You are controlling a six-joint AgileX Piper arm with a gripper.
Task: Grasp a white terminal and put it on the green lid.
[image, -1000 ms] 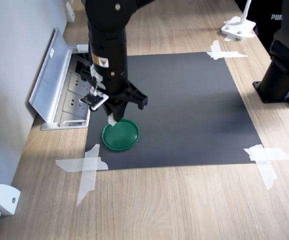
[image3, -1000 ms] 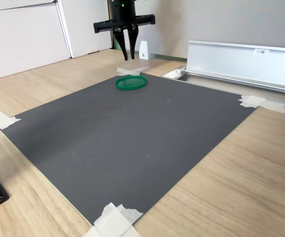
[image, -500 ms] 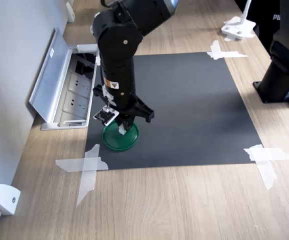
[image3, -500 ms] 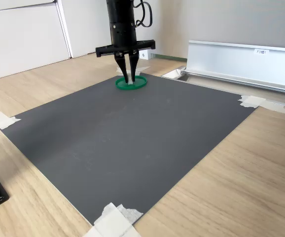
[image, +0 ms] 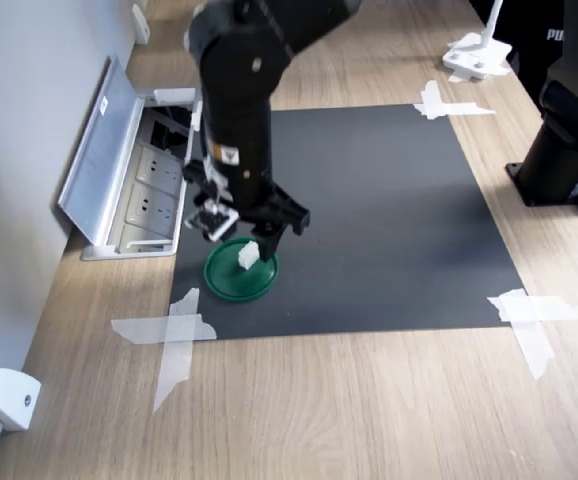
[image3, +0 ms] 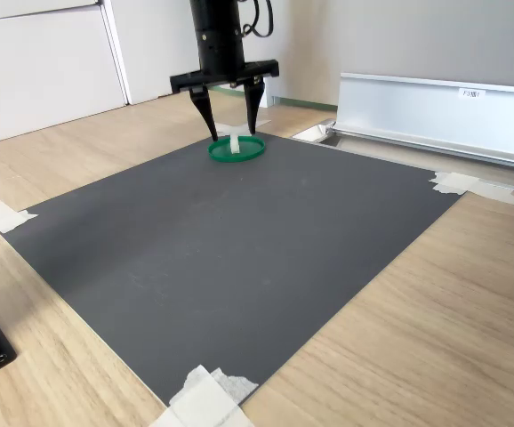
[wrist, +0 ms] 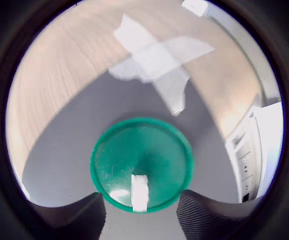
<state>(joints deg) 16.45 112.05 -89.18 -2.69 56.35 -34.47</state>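
The green lid (image: 227, 283) lies on the near-left part of the black mat in the first exterior view, and at the mat's far corner in the second exterior view (image3: 220, 151). The white terminal (image: 248, 256) stands upright on the lid, nothing gripping it; it also shows in the second exterior view (image3: 236, 145) and the wrist view (wrist: 139, 192). My gripper (image3: 233, 133) hangs just above it, open, its fingers (wrist: 87, 212) spread to either side of the terminal and clear of it. In the first exterior view the gripper (image: 251, 240) partly covers the lid's far rim (wrist: 142, 122).
The black mat (image: 389, 200) is taped at its corners with white tape (image: 174, 335). An open metal socket box (image: 129, 175) sits at the first exterior view's left. A black stand (image: 569, 130) rises at the right; a white wedge piece (image: 11, 398) lies near the bottom left.
The gripper came down onto the lid with the terminal between its fingers, then opened. The terminal now stands free on the lid.
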